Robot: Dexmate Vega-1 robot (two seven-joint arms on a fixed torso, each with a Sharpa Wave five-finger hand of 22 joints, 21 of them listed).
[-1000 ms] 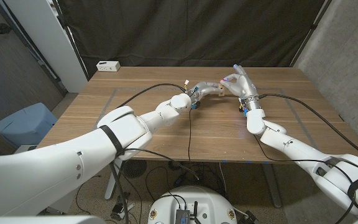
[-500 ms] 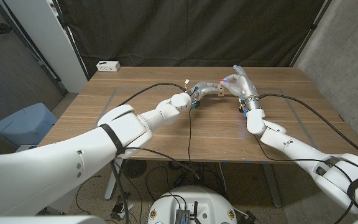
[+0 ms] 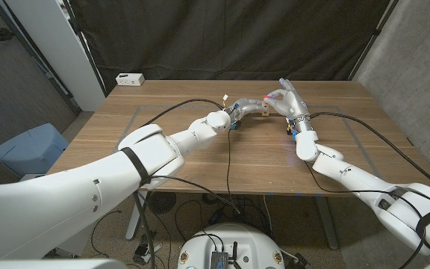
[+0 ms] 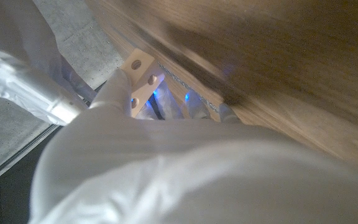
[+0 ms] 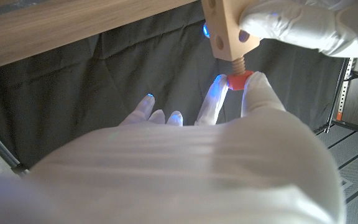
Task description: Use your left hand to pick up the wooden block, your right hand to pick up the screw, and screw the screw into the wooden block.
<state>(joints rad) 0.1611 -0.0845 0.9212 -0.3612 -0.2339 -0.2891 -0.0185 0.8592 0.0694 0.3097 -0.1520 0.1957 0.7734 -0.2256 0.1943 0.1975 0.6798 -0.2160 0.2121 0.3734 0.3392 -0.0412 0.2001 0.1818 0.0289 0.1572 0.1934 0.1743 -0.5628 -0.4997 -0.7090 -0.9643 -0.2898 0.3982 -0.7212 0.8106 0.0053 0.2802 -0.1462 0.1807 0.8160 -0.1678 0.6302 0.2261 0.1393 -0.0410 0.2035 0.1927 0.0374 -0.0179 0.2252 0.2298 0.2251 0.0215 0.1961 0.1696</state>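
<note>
Screw (image 5: pixel 240 79), red-headed, is sitting pinched in my right hand (image 3: pixel 288 100), tip entering the wooden block (image 5: pixel 225 30); my left hand (image 3: pixel 246 107) is gripping that block above the table (image 3: pixel 200 164), upper centre of the head view.

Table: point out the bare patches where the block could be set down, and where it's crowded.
Bare wood lies along the table's right side beyond the right hand, and on the left between the white box and left hand. Crowded: the middle, where both hands meet at the block and screw, cables trailing.
</note>
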